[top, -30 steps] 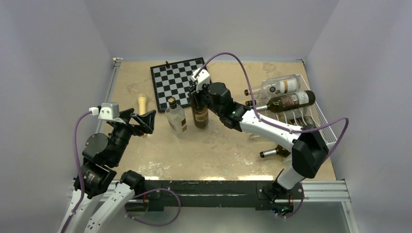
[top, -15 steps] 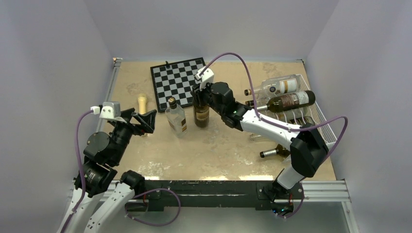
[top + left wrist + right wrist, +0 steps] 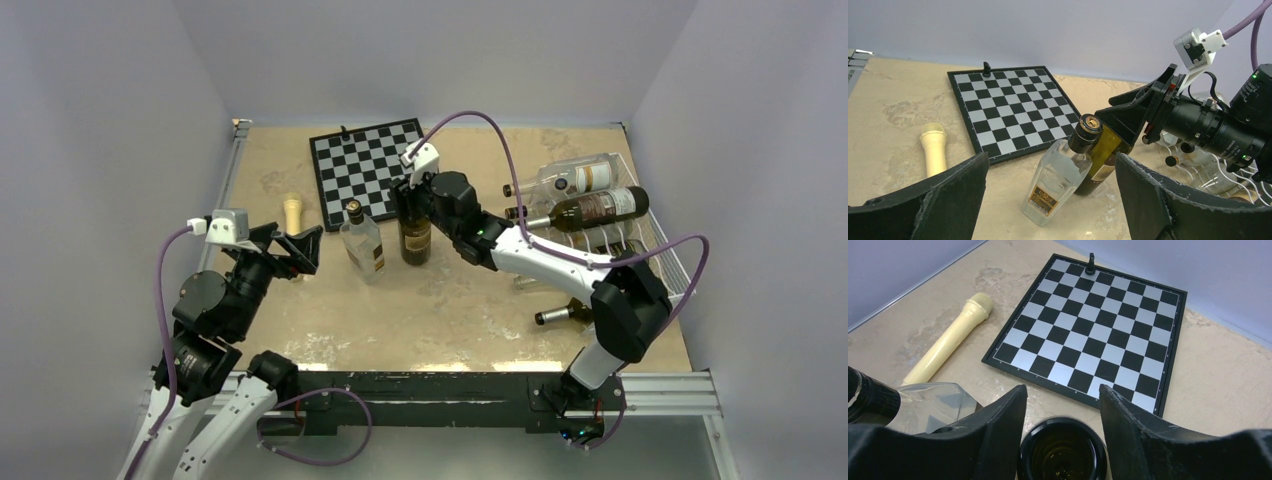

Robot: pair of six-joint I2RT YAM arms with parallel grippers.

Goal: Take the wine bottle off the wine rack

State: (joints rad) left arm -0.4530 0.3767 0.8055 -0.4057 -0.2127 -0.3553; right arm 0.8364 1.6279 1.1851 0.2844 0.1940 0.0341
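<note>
Wine bottle (image 3: pixel 415 232) stands upright at the centre of the top view, on the surface (image 3: pixel 450 300) and well left of the wine rack (image 3: pixel 655 232), with the right claw (image 3: pixel 404 198) at its neck. Left wrist view shows the left claw (image 3: pixel 1050 162) spread wide and empty, facing a clear bottle (image 3: pixel 1055 182). Right wrist view has the fingers (image 3: pixel 993 430) flanking the bottle's mouth closely; whether they grip it, I cannot tell.

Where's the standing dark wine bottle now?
In the top view the standing dark wine bottle is mid-table, right of the clear bottle, by the near edge of the chessboard, within the right gripper.
</note>
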